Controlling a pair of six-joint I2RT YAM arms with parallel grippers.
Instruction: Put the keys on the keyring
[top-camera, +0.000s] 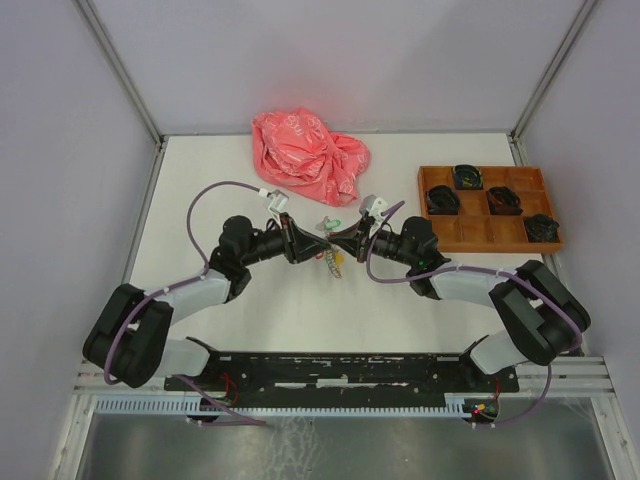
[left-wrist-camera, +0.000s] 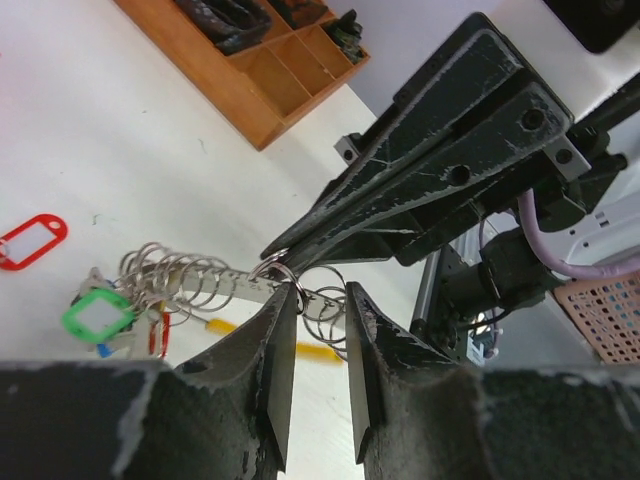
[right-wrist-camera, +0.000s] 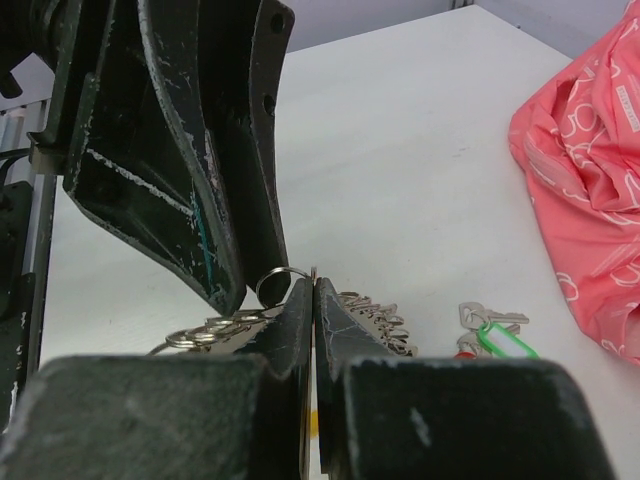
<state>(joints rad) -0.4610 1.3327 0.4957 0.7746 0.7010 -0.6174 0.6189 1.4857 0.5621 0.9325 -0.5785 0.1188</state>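
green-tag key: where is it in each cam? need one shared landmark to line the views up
Top external: green-tagged key near frame centre.
Left wrist: lower left.
Right wrist: lower right, lying on the table.
Shared landmark: the bunch of rings, right next to the key in all three.

Small keyring (left-wrist-camera: 281, 272) pinched by right pincer (left-wrist-camera: 272, 255), left pincer (left-wrist-camera: 320, 296) parted

Pink bag (top-camera: 308, 155): crumpled, far middle of the counter (top-camera: 300, 310).
Wooden tray (top-camera: 480, 234): far right, divided into compartments.
Black bundles (top-camera: 442, 200): four, each in its own compartment.
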